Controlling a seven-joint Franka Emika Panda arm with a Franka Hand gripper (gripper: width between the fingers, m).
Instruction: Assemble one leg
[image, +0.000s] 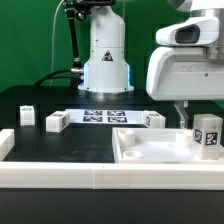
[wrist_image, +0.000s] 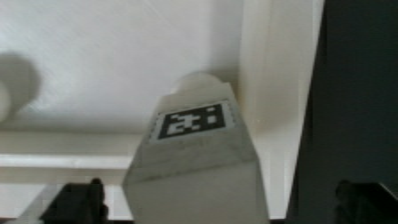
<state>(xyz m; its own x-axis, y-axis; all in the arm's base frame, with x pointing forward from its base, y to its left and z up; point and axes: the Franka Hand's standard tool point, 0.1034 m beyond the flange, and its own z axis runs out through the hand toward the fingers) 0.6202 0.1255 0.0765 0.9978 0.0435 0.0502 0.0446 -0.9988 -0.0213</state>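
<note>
A: How far is the job getting on?

B: Partway, I'd judge. The claw (image: 205, 146) is open around one leg (image: 208, 134), which is standing upright on the white panel (image: 150, 148), at the panel's corner on the exterior view's right. In the wrist view the leg (wrist_image: 199, 150) is sitting between the two dark fingertips (wrist_image: 75, 200), but the claw is open wider than the leg's width. Whether the leg is seating in its hole I cannot tell.

A: And what is waiting?

B: Counting from the panel: one leg is lying just beyond its far edge (image: 153, 120), and two are lying on the bench (image: 60, 150) well off to the exterior view's left of it (image: 56, 121) and (image: 26, 115). So four legs showing, one panel, one marker board (image: 104, 115) beyond the panel.
</note>
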